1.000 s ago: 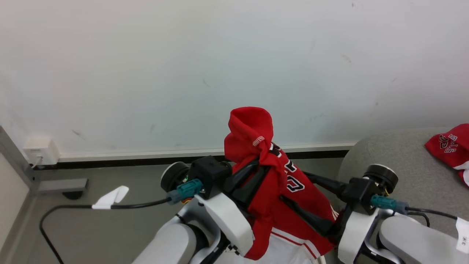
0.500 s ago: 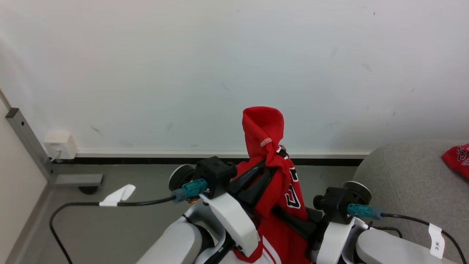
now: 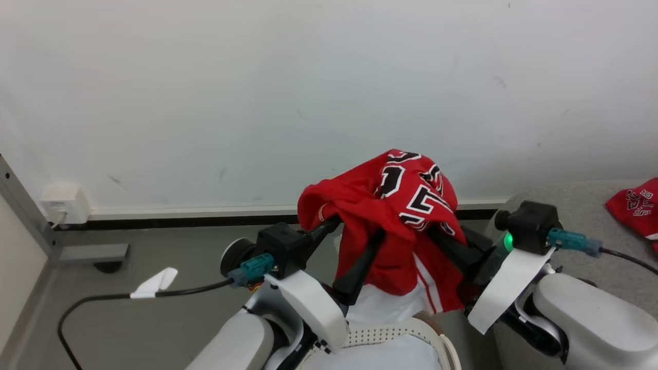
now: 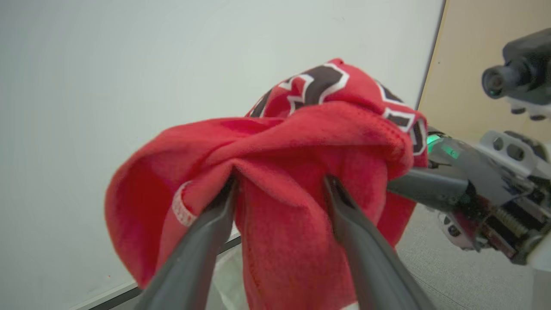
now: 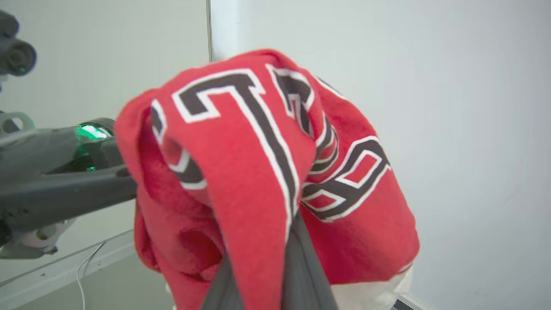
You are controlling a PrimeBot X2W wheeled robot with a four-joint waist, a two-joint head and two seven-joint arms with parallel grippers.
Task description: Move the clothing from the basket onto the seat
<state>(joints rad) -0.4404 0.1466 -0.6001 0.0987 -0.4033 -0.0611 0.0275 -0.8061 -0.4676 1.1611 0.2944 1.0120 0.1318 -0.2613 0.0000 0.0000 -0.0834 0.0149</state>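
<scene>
The clothing (image 3: 406,205), a red jersey with black-and-white numbers, hangs bunched over both grippers above the basket (image 3: 437,336). My left gripper (image 3: 360,226) is open; in the left wrist view its two fingers (image 4: 202,241) stand apart with the clothing (image 4: 301,172) draped over their tips. My right gripper (image 3: 434,231) is shut on the clothing (image 5: 258,150), its fingers (image 5: 301,267) meeting under a fold. The seat (image 3: 581,205), a grey sofa, lies at the right.
A second red jersey (image 3: 635,205) lies on the sofa's far right. Pale cloth (image 3: 380,308) hangs from the jersey's lower edge above the basket. A white wall stands close ahead, with a socket (image 3: 59,205) and my left gripper's black cable (image 3: 103,298) above the grey floor at the left.
My left gripper has opened, and the jersey now drapes over its spread fingers. My right gripper shut on the jersey and rose, lifting the numbered part. The head camera shifted slightly.
</scene>
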